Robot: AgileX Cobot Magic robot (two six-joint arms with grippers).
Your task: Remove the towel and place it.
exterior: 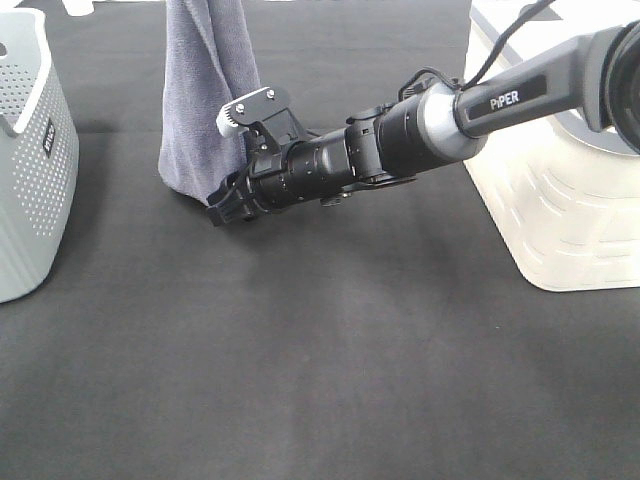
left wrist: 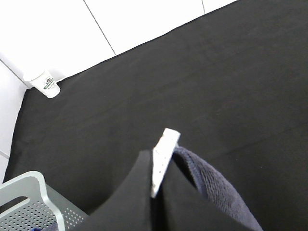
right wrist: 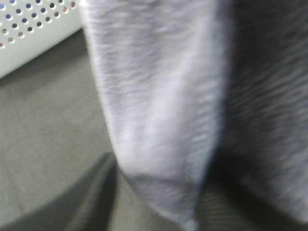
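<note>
We see bright, even light, soft shadows on the black table cover (exterior: 350, 380), and a blurred, close-up towel (right wrist: 159, 120).

The setting reads as a robotics lab test bench. A tabletop (exterior: 320, 380) draped in black cloth sits against plain white wall panels (left wrist: 144, 19). A PiPER-branded arm (exterior: 510, 100) reaches over it. A perforated grey plastic basket (exterior: 30, 180) stands well apart from the right gripper (exterior: 228, 200), a white plastic bin (exterior: 560, 200) sits back along its arm, and a paper cup (left wrist: 45, 83) stands at the table's edge by the wall.

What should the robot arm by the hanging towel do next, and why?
Probably close the right gripper on the towel's lower corner. The towel hangs down from the shut left gripper, and the right gripper sits right at that corner, so pinching there looks like the natural step.
</note>
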